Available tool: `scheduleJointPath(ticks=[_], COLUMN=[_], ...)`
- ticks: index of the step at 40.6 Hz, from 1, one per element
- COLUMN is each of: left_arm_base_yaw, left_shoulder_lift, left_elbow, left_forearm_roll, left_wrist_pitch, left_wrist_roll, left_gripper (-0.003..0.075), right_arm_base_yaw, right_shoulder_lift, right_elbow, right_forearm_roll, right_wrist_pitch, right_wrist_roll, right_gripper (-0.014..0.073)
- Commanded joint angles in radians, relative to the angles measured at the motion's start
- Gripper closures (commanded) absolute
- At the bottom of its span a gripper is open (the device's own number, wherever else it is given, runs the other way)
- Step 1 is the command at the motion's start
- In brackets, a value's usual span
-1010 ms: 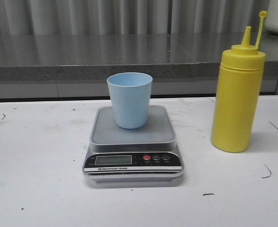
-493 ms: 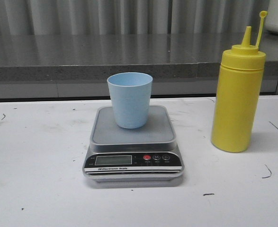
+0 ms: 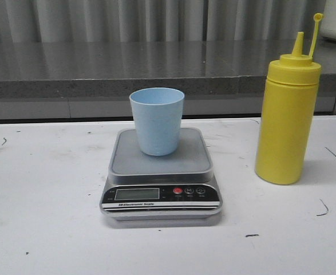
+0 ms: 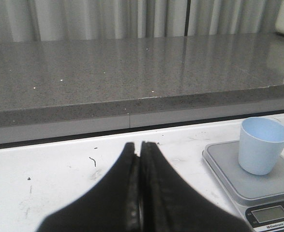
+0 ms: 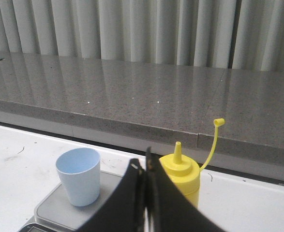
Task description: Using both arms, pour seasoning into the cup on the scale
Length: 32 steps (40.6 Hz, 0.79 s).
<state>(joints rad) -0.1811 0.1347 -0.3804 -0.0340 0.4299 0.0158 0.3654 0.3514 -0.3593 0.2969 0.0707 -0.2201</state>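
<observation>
The left end effector (image 4: 140, 150) is closed on nothing, its fingers pressed together over the white bench (image 3: 42, 189). The scale (image 3: 161, 172) sits mid-bench with the cup (image 3: 157, 121) upright on its platform. The seasoning (image 3: 287, 123) stands upright near the right edge, cap off. The right end effector (image 5: 145, 169) is likewise closed and empty, with the seasoning just beyond it.
</observation>
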Motion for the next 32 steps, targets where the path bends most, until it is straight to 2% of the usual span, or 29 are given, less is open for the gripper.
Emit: scheduleJointPath(ticks=[1,14,24,32], left_arm_base_yaw=[0.004,0.019,0.148,0.203], left_shoulder_lift=[0.012,-0.022,-0.16,-0.158], left_elbow=[-0.027,-0.02,0.154,0.265], left_forearm_roll=[-0.009,-0.009,-0.009,-0.009], left_wrist_pitch=[-0.085,-0.091,-0.244,-0.308], left_wrist_roll=[-0.006,-0.006,-0.006,-0.006], left_gripper=[0.074,0.074,0.074,0.074], right_arm_base_yaw=[-0.003,-0.003,-0.003,-0.003], right_shoulder_lift=[0.005,0.005,0.005,0.005], right_elbow=[-0.037,-0.037,-0.037,-0.036], right_forearm_roll=[-0.01,-0.01,-0.01,-0.01], right_wrist_pitch=[-0.071,-0.071,-0.071,-0.071], right_wrist_roll=[-0.011,-0.011,-0.011,-0.011], right_gripper=[0.0701,0.0701,0.0701,0.0701])
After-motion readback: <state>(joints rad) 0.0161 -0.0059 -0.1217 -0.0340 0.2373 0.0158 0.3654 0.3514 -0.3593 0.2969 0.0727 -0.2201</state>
